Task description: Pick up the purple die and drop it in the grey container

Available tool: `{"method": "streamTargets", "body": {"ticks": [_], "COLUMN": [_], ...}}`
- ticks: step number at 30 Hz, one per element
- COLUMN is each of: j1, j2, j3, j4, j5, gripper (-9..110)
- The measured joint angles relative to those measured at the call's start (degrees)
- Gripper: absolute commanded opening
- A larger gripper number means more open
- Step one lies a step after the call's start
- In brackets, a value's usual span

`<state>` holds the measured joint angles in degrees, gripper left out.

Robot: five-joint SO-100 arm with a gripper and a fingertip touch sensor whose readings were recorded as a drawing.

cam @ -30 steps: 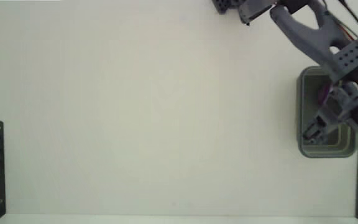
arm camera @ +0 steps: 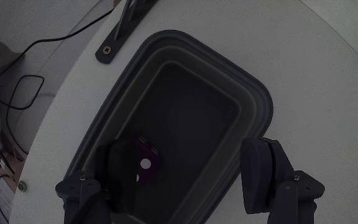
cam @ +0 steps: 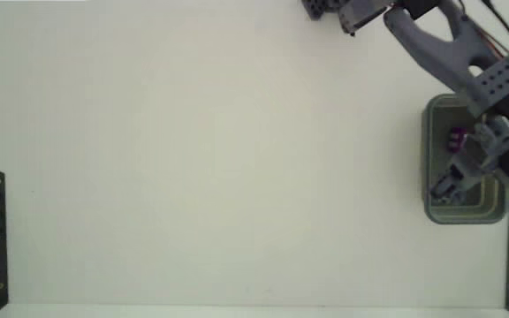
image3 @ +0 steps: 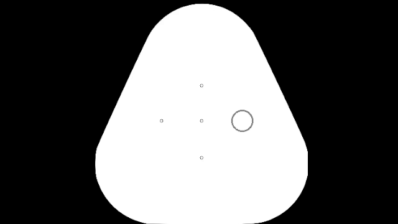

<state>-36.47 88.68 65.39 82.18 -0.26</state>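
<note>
One purple die (arm camera: 145, 163) inside grey container (arm camera: 253, 102)

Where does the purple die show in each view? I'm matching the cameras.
Fixed view: purple die at far right, inside the grey container, upper part.
Wrist view: lower left, on the container floor beside the open gripper's left finger.
Shared landmark: the container's rim.
</note>
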Motion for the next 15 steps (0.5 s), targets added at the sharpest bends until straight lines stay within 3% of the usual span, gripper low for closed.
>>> {"method": "streamTargets", "body": {"ticks": [15], "j1": [2.0], "j2": [3.5], "j3": [4.7], "j4": [-0.1], "j5": [0.1], "gripper": [110]}}
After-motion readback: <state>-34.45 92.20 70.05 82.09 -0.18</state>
